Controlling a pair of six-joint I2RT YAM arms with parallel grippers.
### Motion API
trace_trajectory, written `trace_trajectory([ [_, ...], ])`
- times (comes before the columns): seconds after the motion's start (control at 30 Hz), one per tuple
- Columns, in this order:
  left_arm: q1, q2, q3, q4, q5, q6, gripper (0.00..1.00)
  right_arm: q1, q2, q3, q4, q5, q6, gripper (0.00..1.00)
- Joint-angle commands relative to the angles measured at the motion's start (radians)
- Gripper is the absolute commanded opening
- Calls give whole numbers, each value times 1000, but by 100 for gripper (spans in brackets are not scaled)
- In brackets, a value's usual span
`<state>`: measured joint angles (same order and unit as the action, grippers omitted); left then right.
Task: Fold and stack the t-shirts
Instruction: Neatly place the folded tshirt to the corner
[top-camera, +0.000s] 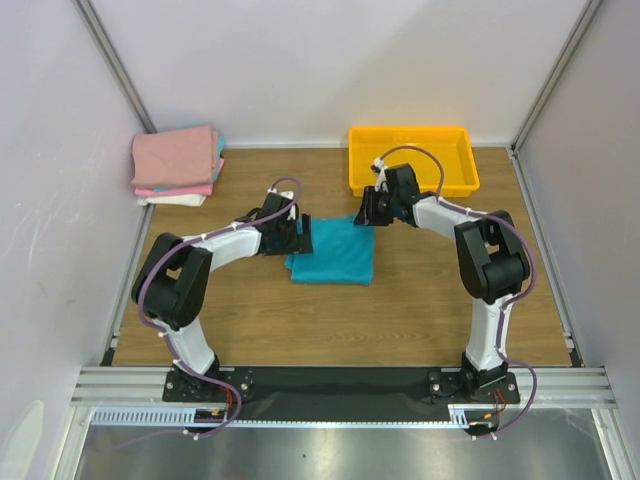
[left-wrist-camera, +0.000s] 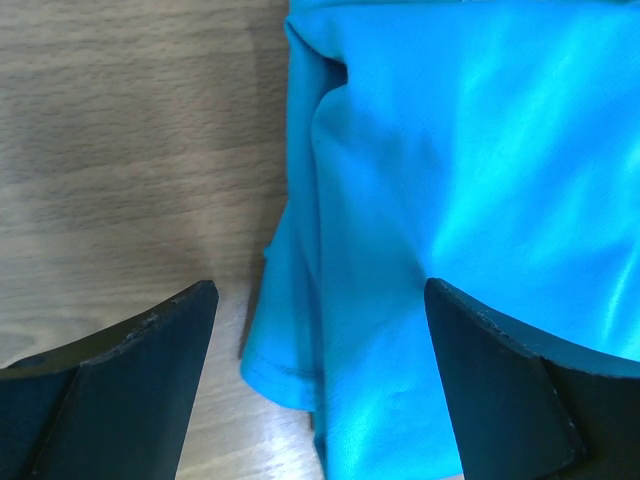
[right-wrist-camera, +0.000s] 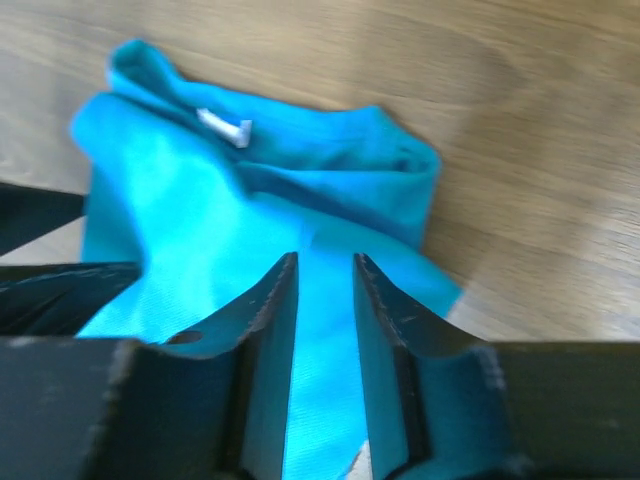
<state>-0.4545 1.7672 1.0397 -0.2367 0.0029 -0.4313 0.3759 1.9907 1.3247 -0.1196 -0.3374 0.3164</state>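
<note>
Pale walls are enclosing a wooden worktop (top-camera: 420, 310). At its middle a teal t-shirt (top-camera: 335, 255) is lying folded into a rough rectangle, its long axis running left to right. Its left edge is bunching into loose folds. In the right wrist view a small white neck label (right-wrist-camera: 225, 127) is showing on the shirt's edge farthest from that camera.

At the shirt's left edge the left gripper (left-wrist-camera: 320, 300) is hanging low with its jaws spread wide apart. One jaw is standing over bare wood and the other over the cloth, gripping nothing.

At the shirt's back right corner the right gripper (right-wrist-camera: 325, 300) is reaching in. Its jaws are standing only narrowly apart, with teal cloth showing in the gap; I cannot tell whether they are pinching it.

At the back left a stack of folded t-shirts (top-camera: 177, 165), pink over white, is resting. At the back right a yellow tray (top-camera: 450, 187) is sitting.
</note>
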Motion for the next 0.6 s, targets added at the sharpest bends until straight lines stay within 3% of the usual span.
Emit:
trace_trajectory([
  [0.0,7,-43,-24,82,31,-63,91,6,-85,57,-52,-71,-16,35],
  [0.2,7,-20,-44,134,51,-89,84,-8,-243,56,-146,13,-10,42],
  [0.27,7,-5,-46,145,48,-95,74,-29,-308,44,-172,37,10,45],
  [0.3,7,1,-46,146,43,-95,69,-40,-332,24,-175,49,19,50],
  [0.33,7,6,-40,149,37,-95,55,-57,-357,7,-179,81,35,53],
  [0.37,7,18,-35,149,32,-87,51,-71,-415,-8,-181,96,55,59],
  [0.43,7,37,5,129,19,-67,36,-89,-475,-64,-183,147,72,64],
  [0.5,8,76,46,106,12,-15,27,-127,-559,-106,-192,184,90,68],
  [0.57,13,128,171,9,0,66,1,-166,-639,-149,-201,242,107,74],
])
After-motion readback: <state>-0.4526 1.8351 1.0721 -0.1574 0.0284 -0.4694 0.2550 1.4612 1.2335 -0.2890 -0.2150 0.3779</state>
